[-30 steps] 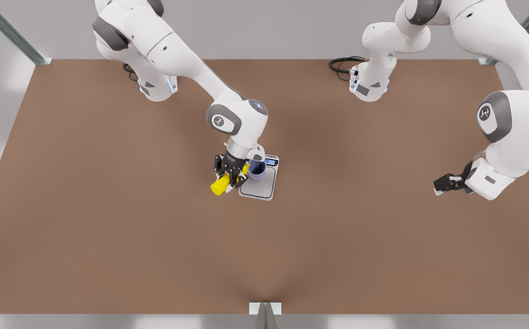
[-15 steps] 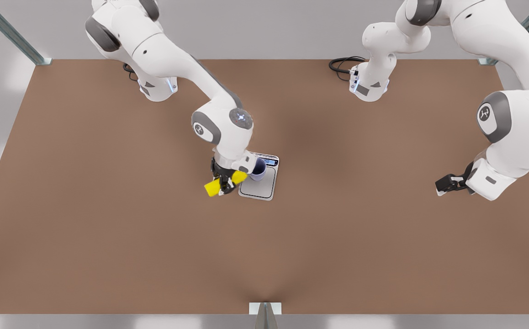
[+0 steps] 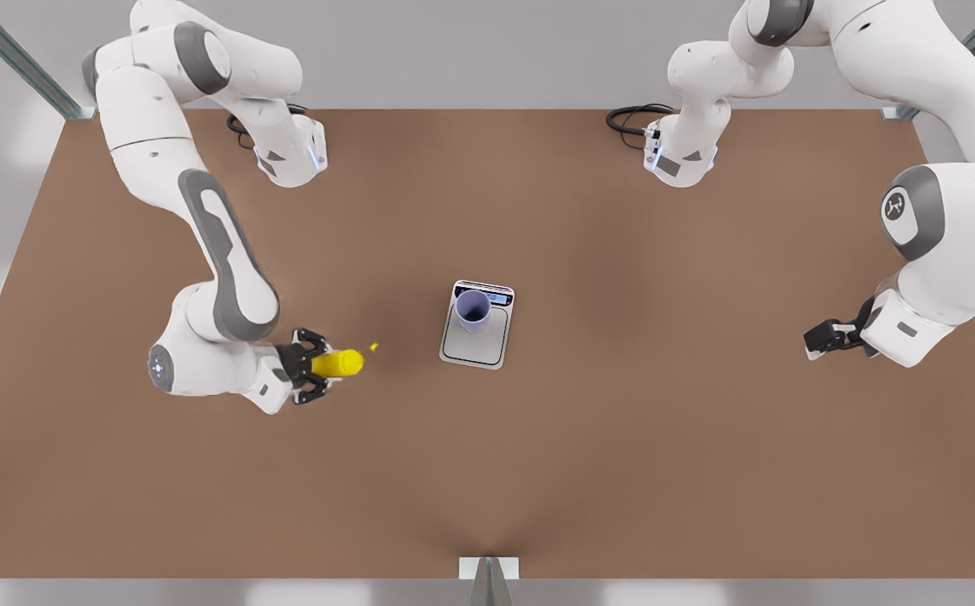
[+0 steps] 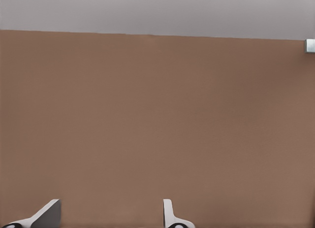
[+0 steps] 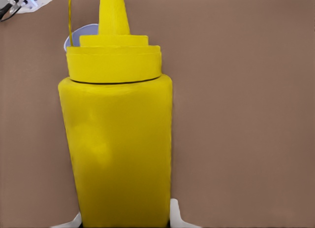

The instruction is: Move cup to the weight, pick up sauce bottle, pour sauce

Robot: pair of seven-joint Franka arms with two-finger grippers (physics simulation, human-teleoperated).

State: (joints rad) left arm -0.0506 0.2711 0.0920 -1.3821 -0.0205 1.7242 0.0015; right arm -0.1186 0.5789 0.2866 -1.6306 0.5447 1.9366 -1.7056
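The lavender cup [image 3: 472, 310] stands upright on the silver-grey weight [image 3: 479, 347] at the table's middle. My right gripper [image 3: 311, 367], well off to the front view's left of the weight, is shut on the yellow sauce bottle [image 3: 338, 363]. The bottle lies about level, nozzle toward the cup, with a small yellow speck [image 3: 374, 346] just beyond its end. In the right wrist view the sauce bottle [image 5: 118, 139] stands between my fingertips [image 5: 176, 215], with the cup [image 5: 81, 35] far behind it. My left gripper [image 3: 816, 341] waits open at the front view's right, fingertips [image 4: 170, 215] apart over bare table.
The brown table [image 3: 622, 438] stretches wide around the weight. Both arm bases [image 3: 290, 156] [image 3: 677, 156] stand at the far edge, with a black cable [image 3: 631, 118] beside each. Metal frame posts [image 3: 487, 581] mark the edges.
My right arm swung away from the weight to the front view's left, carrying the sauce bottle, which went from tilted over the cup to level. The left arm barely moved.
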